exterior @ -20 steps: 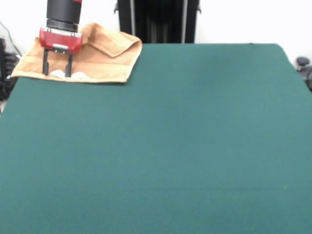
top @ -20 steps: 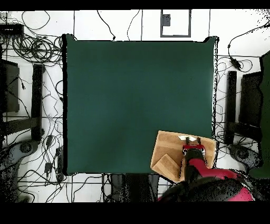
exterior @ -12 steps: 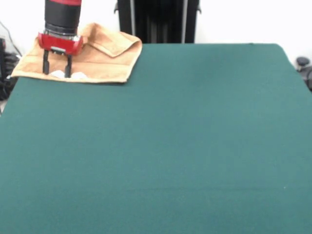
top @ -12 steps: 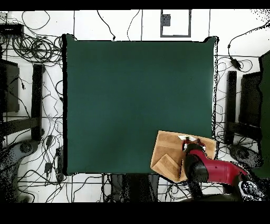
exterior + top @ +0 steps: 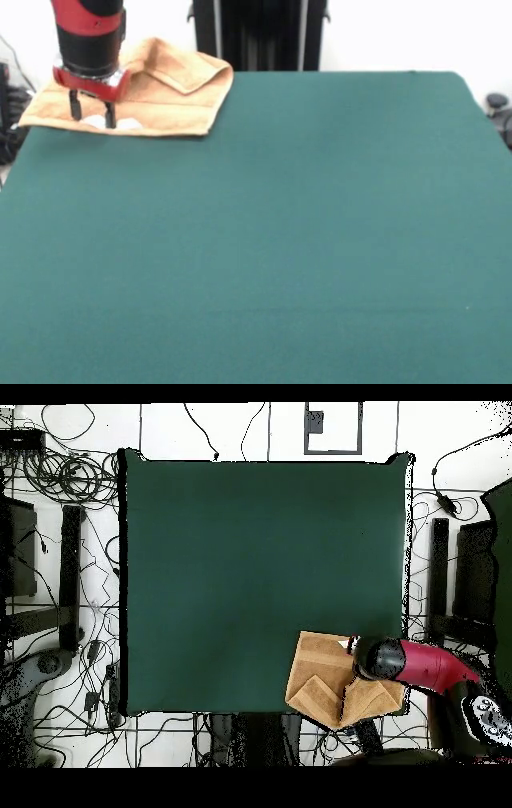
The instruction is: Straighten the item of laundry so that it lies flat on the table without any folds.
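Note:
The orange-tan item of laundry (image 5: 160,92) lies crumpled at the far left corner of the green table (image 5: 280,224), with one flap folded over on its right side. My red and black gripper (image 5: 92,118) stands over the towel's left part, its two dark fingers apart and tips down at the cloth near its front hem. In the overhead view the towel (image 5: 322,682) sits at the table's (image 5: 250,564) bottom right corner, with folds along its lower edge. There the gripper (image 5: 360,656) reaches in from the right and covers part of the towel.
A black pedestal (image 5: 256,36) rises behind the table's far edge. Cables (image 5: 70,474) and dark stands (image 5: 70,574) lie on the floor around the table. A white sheet with a dark frame (image 5: 333,429) lies beyond the table's top edge.
The gripper has stayed in place over the towel. In the overhead view the arm has swung from below the towel to its right. The towel stays in place.

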You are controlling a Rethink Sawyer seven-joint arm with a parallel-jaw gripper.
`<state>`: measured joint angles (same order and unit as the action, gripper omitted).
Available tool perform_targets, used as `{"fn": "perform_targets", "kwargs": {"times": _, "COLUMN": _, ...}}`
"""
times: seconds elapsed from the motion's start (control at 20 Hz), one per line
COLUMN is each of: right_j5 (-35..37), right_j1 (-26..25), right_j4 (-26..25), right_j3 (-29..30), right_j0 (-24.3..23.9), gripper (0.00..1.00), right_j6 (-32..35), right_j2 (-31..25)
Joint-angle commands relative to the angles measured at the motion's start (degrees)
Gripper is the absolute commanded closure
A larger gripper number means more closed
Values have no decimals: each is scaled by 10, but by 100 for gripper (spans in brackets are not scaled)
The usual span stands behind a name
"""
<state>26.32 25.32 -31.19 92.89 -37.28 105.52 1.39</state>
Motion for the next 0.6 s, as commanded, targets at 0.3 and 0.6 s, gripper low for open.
{"fn": "perform_targets", "kwargs": {"times": 0.3, "right_j5": -32, "right_j1": -208, "right_j4": 18, "right_j3": -221, "right_j0": -11, "gripper": 0, "right_j6": 35, "right_j2": -88}}
{"fn": "perform_targets", "kwargs": {"times": 0.6, "right_j5": -62, "right_j1": -201, "right_j4": -11, "right_j3": -230, "right_j0": 36, "gripper": 0, "right_j6": 102, "right_j2": -37}}
